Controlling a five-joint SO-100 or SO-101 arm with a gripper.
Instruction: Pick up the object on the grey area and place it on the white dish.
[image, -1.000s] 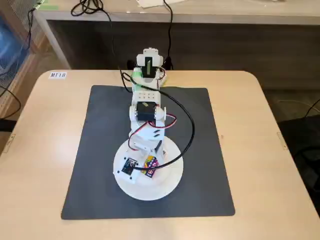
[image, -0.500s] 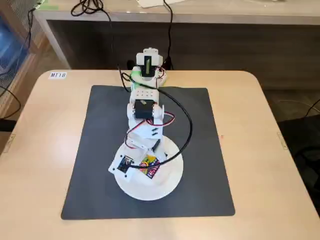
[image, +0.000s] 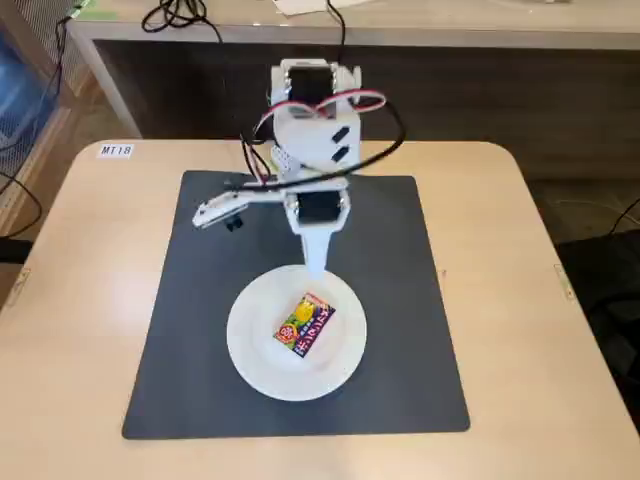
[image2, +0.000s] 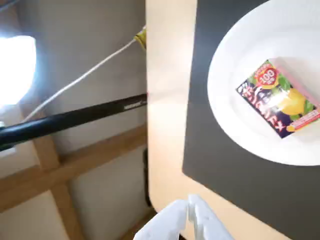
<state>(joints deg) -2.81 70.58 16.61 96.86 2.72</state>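
Note:
The small red and yellow box (image: 305, 324) lies flat in the middle of the white plate (image: 250, 350), which sits on the front half of the dark grey mat (image: 400, 300). My gripper (image: 316, 266) points down at the plate's far rim, just behind the box and apart from it. In the wrist view the box (image2: 280, 97) rests on the plate (image2: 235, 50) at the upper right, over the mat (image2: 215, 165). My gripper (image2: 189, 204) shows at the bottom edge with its white fingers together, shut and empty.
The mat lies on a beige table (image: 80, 300) with a label (image: 116, 150) at the back left. A white bracket (image: 215, 212) sticks out left from the arm. Cables hang behind the base (image: 310, 90). A black rod (image2: 75, 117) runs beyond the table edge.

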